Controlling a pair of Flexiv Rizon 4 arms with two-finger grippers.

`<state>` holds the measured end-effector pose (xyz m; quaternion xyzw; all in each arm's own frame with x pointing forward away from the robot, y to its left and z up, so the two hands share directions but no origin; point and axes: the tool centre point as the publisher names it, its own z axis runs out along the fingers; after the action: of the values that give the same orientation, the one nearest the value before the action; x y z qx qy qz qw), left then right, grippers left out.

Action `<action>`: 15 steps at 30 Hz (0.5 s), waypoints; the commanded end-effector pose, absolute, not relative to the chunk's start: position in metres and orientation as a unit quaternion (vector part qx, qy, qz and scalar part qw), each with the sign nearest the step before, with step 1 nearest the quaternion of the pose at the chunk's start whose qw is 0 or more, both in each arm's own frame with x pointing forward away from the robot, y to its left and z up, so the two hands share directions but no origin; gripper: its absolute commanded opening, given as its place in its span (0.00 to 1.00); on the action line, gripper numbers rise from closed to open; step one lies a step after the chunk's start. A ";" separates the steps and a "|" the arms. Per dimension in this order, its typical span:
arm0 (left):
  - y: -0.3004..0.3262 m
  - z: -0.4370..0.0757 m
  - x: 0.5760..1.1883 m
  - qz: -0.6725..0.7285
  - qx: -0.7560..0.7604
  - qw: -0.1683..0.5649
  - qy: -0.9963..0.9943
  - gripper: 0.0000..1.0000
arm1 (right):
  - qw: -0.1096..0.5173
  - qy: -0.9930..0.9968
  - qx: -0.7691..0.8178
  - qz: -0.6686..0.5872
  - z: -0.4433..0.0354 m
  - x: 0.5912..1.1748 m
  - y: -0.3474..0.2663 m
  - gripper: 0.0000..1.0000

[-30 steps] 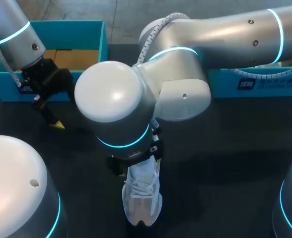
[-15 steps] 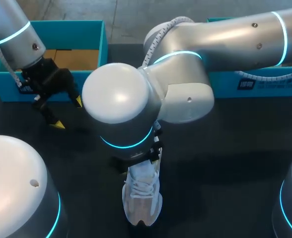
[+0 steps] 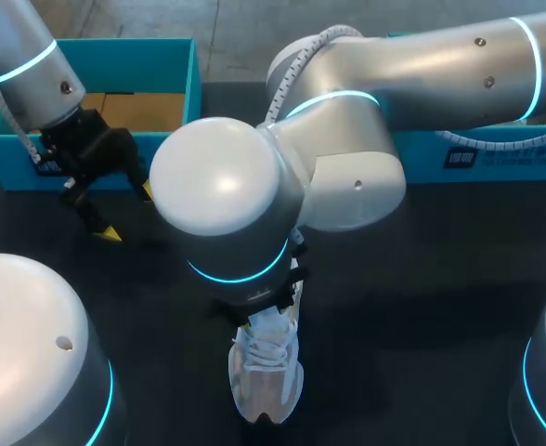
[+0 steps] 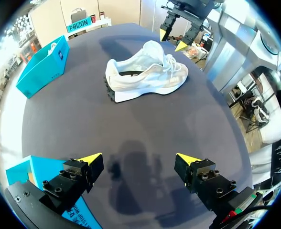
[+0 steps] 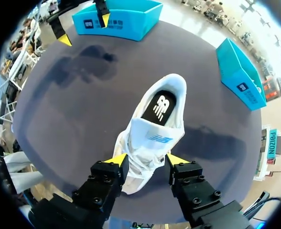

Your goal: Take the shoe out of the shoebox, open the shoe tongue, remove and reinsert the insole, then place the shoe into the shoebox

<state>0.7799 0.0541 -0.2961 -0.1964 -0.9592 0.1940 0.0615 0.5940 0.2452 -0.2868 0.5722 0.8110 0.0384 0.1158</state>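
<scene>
Over the last second the right arm's wrist has shifted slightly toward 3 o'clock above the shoe (image 3: 266, 372). The shoe lies unmoved on the table (image 3: 440, 279), outside the shoebox (image 3: 191, 74) at 11 o'clock, so this is probably the approach to the tongue. The right gripper (image 5: 146, 160) stands apart astride the laces, with no firm contact evident; the left gripper (image 4: 139, 158) is apart and empty.

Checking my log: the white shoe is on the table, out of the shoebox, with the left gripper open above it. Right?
No: it is the right gripper that is open above the white shoe, as the right wrist view shows. The rest holds.
</scene>
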 end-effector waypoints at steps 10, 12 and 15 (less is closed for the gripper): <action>0.054 -0.296 0.779 0.193 -0.196 0.061 -0.959 1.00 | 0.101 0.542 0.831 0.079 -0.291 0.592 0.246 0.35; 0.054 -0.296 0.779 0.193 -0.196 0.061 -0.959 1.00 | 0.101 0.543 0.830 0.079 -0.293 0.596 0.245 0.27; 0.054 -0.296 0.779 0.193 -0.196 0.061 -0.959 1.00 | 0.099 0.545 0.829 0.080 -0.297 0.602 0.244 0.24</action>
<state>0.7799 0.0541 -0.2961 -0.1964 -0.9592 0.1940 0.0615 0.6033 0.2438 -0.2894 0.5784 0.8059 0.0380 0.1207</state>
